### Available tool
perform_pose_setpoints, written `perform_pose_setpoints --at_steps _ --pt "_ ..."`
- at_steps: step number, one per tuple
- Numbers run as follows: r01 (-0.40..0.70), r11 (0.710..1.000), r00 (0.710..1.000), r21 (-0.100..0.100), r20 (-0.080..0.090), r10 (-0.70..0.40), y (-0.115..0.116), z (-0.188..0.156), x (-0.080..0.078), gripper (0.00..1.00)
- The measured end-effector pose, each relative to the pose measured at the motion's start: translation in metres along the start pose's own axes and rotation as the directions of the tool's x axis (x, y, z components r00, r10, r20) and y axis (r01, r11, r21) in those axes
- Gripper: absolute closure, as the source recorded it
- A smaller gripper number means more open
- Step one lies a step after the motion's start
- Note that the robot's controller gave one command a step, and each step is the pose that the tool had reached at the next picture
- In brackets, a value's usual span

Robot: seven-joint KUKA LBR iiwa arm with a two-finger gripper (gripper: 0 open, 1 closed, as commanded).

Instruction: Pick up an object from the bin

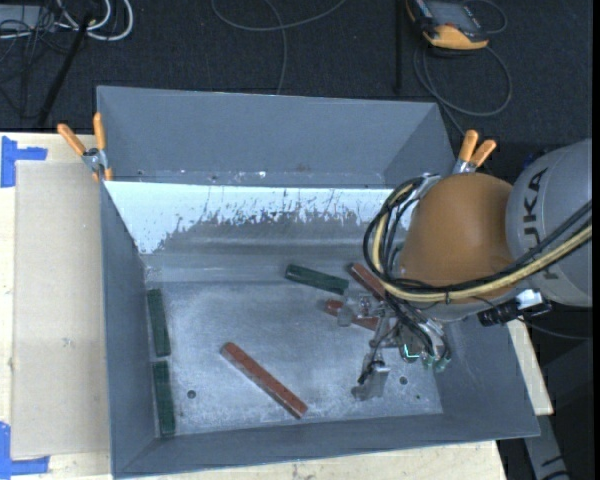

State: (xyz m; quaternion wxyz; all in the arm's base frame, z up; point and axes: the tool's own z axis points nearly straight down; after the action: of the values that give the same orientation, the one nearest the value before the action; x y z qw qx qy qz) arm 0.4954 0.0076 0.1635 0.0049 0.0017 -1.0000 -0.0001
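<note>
My gripper [371, 379] is low in the bin's front right part, its tip close to the floor, with bare floor under it. Nothing shows held in it. Just behind it lies a short reddish-brown piece [337, 310], and a reddish-brown bar [364, 277] runs partly under the arm's cover. A dark green bar [316, 278] lies left of those, near the back slope. To the gripper's left, a long reddish-brown bar [263, 379] lies slantwise on the floor, well apart from it.
Two green bars lie end to end along the left wall, one at the back [157, 321] and one at the front [163, 398]. The arm and its cables hang over the bin's right side and hide the floor there.
</note>
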Motion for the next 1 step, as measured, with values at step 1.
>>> perform_pose_setpoints --at_steps 1 --pt "0.195 0.981 0.981 0.000 0.002 -0.195 0.0773 0.0964 -0.0073 0.00"
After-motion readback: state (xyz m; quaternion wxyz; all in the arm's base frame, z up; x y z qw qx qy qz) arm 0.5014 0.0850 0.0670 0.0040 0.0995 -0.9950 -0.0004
